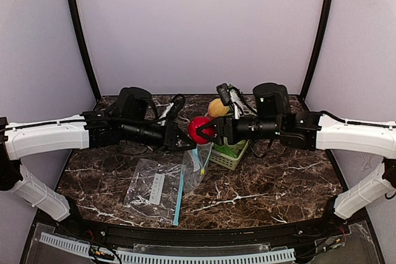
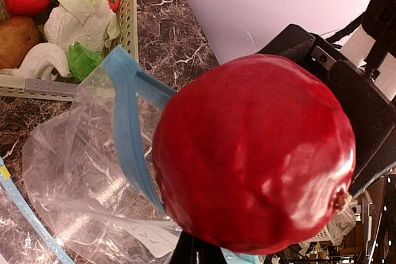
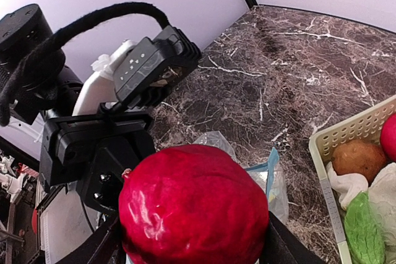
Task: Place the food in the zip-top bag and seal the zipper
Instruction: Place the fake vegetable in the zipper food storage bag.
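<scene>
— Right pincer (image 1: pixel 209 130), how wide?
— Jaws stand wide, clamped on either side of a glossy round red toy fruit (image 1: pixel 198 129), in mid-air at the centre of the frame.
— And the left pincer (image 1: pixel 184 142)?
— Closed tight, pinching the rim of the clear plastic zip-top bag with a blue zipper strip (image 1: pixel 154 187). Its mouth is lifted just under the fruit; the rest lies on the dark marble table (image 1: pixel 272 183), lower centre.
— Other food?
— A brown potato (image 2: pixel 15 38) and white cauliflower with green leaves (image 2: pixel 62 29) sit in the pale green lattice basket (image 1: pixel 224 160), right of centre.
</scene>
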